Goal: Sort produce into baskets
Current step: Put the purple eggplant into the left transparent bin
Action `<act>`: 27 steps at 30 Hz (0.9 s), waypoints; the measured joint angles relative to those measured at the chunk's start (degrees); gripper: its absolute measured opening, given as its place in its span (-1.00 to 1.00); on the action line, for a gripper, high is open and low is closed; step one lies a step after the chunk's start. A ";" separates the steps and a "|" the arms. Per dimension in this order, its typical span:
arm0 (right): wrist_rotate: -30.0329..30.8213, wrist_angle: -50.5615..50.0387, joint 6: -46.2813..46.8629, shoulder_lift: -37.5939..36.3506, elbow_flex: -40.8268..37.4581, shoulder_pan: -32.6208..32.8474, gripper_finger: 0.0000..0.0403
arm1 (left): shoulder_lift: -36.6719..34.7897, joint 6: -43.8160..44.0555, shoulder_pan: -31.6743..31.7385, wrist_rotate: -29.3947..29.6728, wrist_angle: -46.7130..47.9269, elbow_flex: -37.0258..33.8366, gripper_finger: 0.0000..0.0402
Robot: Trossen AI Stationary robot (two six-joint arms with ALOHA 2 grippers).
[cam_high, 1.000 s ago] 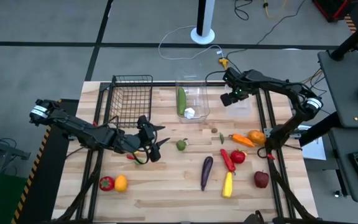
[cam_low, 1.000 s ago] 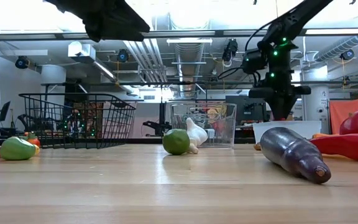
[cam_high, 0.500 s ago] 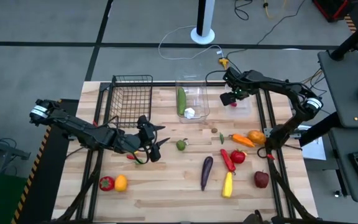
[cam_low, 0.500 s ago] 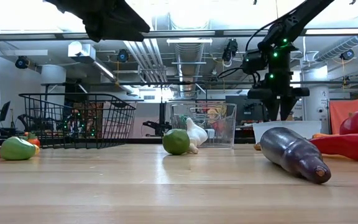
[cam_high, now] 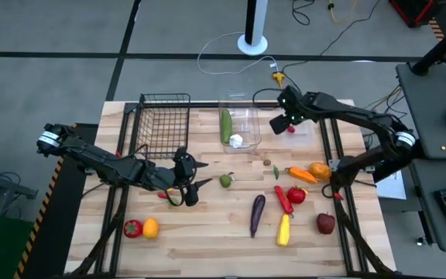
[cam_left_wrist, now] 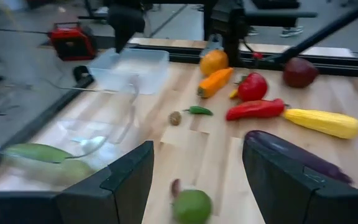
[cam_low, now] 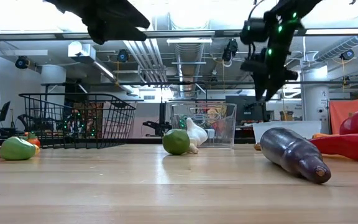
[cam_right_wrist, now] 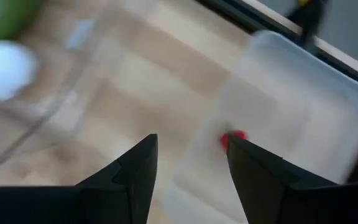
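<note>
Tabletop (cam_high: pixel 207 248) of pale wooden planks, its near edge bare in front of the produce. Along the far edge stand three containers: a black wire basket (cam_high: pixel 165 120) toward the far left corner, a taller clear bin (cam_high: pixel 248 124) at the middle holding a green cucumber (cam_high: pixel 226 125) and white garlic (cam_high: pixel 236 141), and a shallow clear bin (cam_high: pixel 300 133) toward the far right corner holding one small red item (cam_high: pixel 290 129).

Left pincer (cam_high: pixel 194 180) hovers over the left-centre of the tabletop, fingers spread and empty, just beside a round green fruit (cam_high: pixel 226 180). Right pincer (cam_high: pixel 279 128) hangs above the shallow bin's inner edge, fingers apart, gripping nothing.

Near the left front corner lie a red pepper (cam_high: pixel 133 228) and a yellow pepper (cam_high: pixel 151 227), touching. Toward the right side lie a purple eggplant (cam_high: pixel 257 215), a long red pepper (cam_high: pixel 283 199), a tomato (cam_high: pixel 296 195), a yellow pepper (cam_high: pixel 284 229), a dark red apple (cam_high: pixel 325 223), an orange pepper (cam_high: pixel 301 174) and an orange round fruit (cam_high: pixel 319 169). Open wood lies between the left pincer and the eggplant.

Beyond the tabletop: grey floor, a white stand (cam_high: pixel 254 39), cables.
</note>
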State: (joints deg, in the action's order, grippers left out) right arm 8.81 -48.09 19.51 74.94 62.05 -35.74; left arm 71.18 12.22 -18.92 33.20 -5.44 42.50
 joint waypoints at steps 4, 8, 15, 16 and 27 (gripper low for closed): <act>-0.33 -0.02 -1.75 -2.98 -0.21 7.26 -0.08 | 0.02 0.88 -0.02 -1.65 0.38 0.00 0.14; -2.22 -0.12 -4.50 -4.00 -0.38 15.13 -0.09 | 0.02 2.49 -0.02 -1.40 1.86 0.00 0.14; -2.81 -0.55 -4.63 -2.18 -0.45 25.48 -0.08 | -0.27 5.01 -0.02 -1.39 4.33 0.00 0.14; -2.81 -0.78 -4.61 -1.63 -0.45 26.54 -0.08 | -0.44 5.19 -0.03 -1.41 4.77 0.00 0.14; -3.05 -1.21 5.42 5.28 -0.47 36.79 -0.07 | -2.07 5.88 -0.15 -5.52 6.92 0.00 0.14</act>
State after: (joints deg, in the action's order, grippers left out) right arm 5.76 -49.30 24.93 80.22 61.58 1.05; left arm 69.11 18.11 -19.07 27.68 1.48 42.50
